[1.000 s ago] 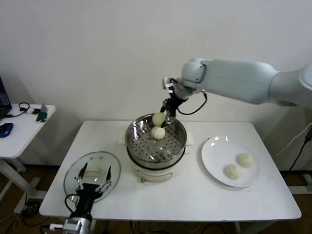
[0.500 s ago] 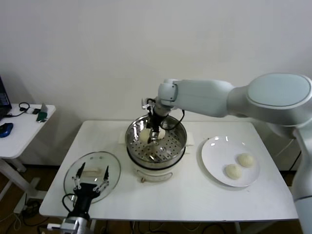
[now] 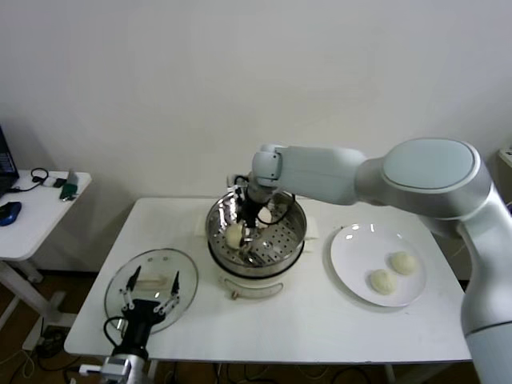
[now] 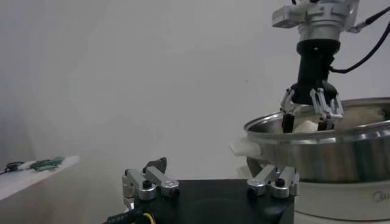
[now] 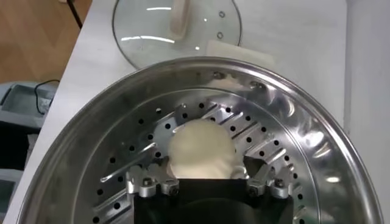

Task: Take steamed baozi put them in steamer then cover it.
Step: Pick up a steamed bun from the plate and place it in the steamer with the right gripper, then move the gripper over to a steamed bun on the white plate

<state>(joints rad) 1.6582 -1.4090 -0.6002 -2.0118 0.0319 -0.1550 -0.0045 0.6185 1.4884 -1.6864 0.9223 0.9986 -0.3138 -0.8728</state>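
a white side table (image 3: 32, 210) with small items on it is seen at far left, apart from the main white tabletop (image 3: 304, 320). on the near left part of the tabletop the cover (image 3: 152, 288), a clear glass lid with a metal rim and a white bar handle, is laid flat. the left gripper (image 3: 150, 302) is positioned at the near edge of the cover, over its glass; its jaws are spread apart and nothing is held between them, as is confirmed in the left wrist view (image 4: 210, 182).

at the middle of the tabletop the steamer (image 3: 256, 240) is placed, a shiny steel pot with a perforated tray on a white base. the right gripper (image 3: 242, 233) is lowered inside the pot on its left side, and its jaws are opened around one steamed baozi (image 3: 234, 236), releasing it. in the right wrist view this bun (image 5: 201, 149) is shown between the jaws, at or just above the perforated tray; contact with the tray cannot be told. a second pale form is partly visible behind the gripper in the head view, but it is too hidden to be identified.

at right, a white plate (image 3: 352, 256) is set beside the steamer, and two more buns (image 3: 394, 272) are carried on it, close together.
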